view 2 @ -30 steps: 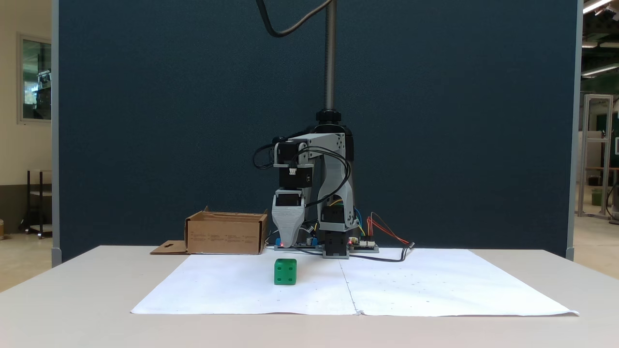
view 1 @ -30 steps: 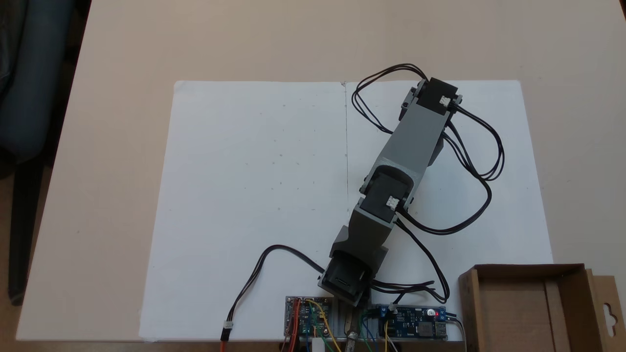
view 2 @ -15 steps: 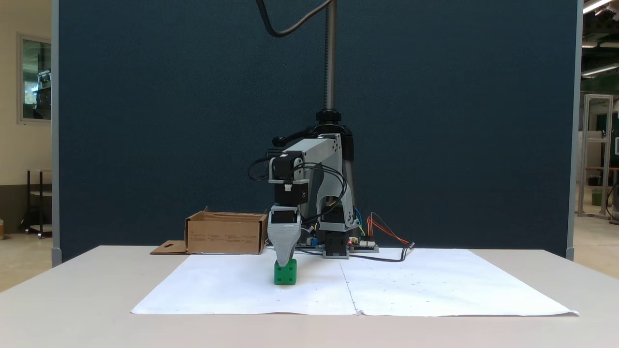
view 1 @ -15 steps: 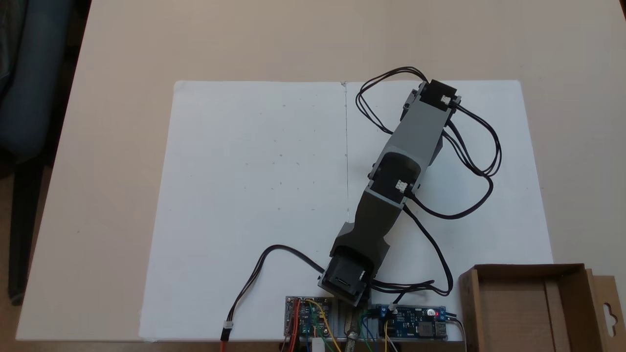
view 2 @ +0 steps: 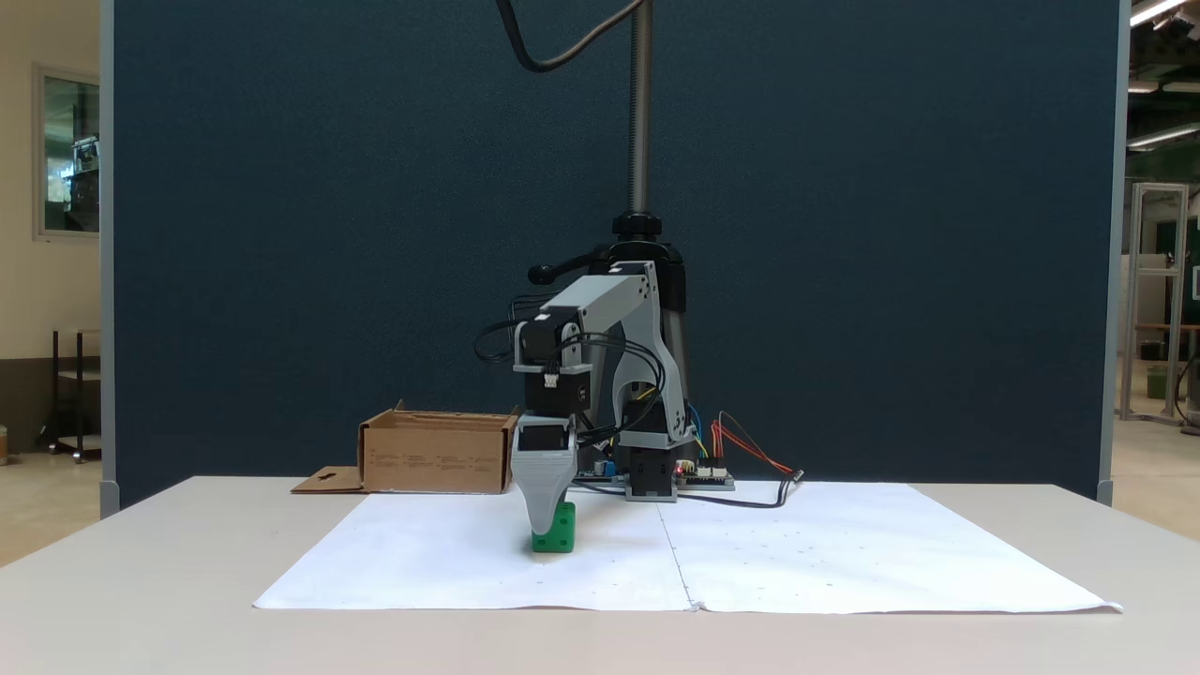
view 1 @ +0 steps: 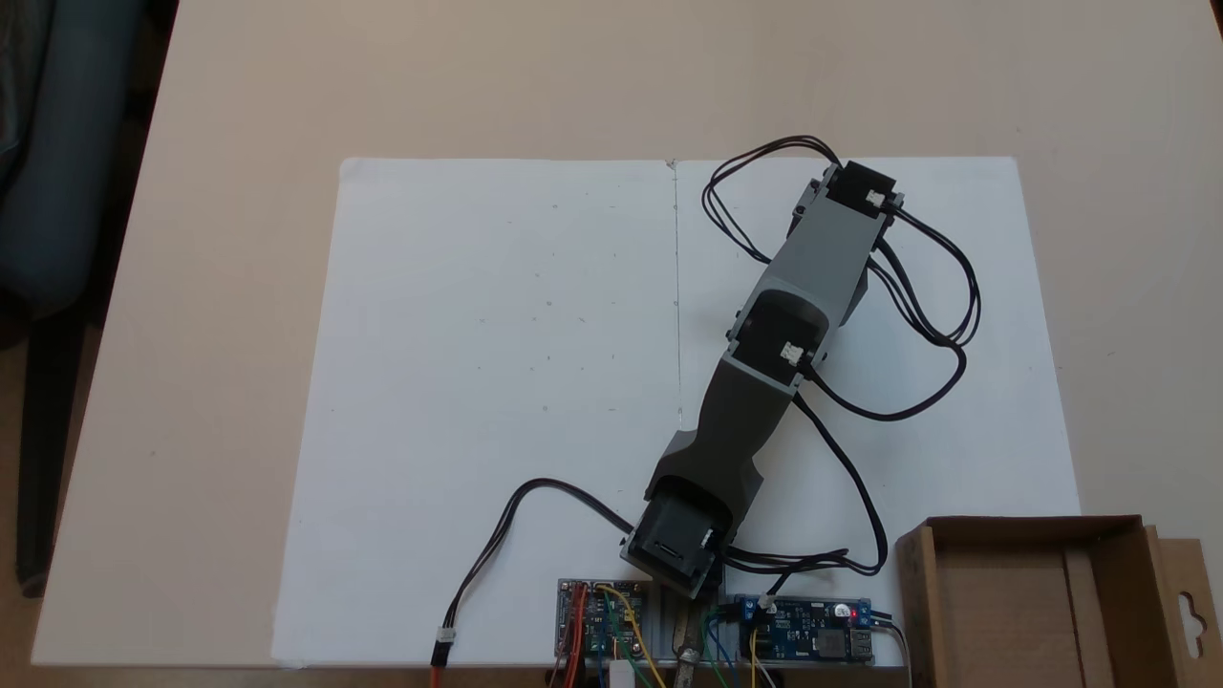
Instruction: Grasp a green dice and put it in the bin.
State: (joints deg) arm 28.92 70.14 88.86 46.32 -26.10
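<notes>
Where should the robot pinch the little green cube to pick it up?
Best by two opposite flat side faces of the small green plastic dice, coming straight down from above. It sits flat on the white paper sheet, so only its top and sides are free. The grey gripper already points down over it; its jaw state cannot be told.

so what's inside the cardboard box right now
The box shows only bare brown floor inside. The green dice sits on the paper, partly covered by the tool.
</notes>
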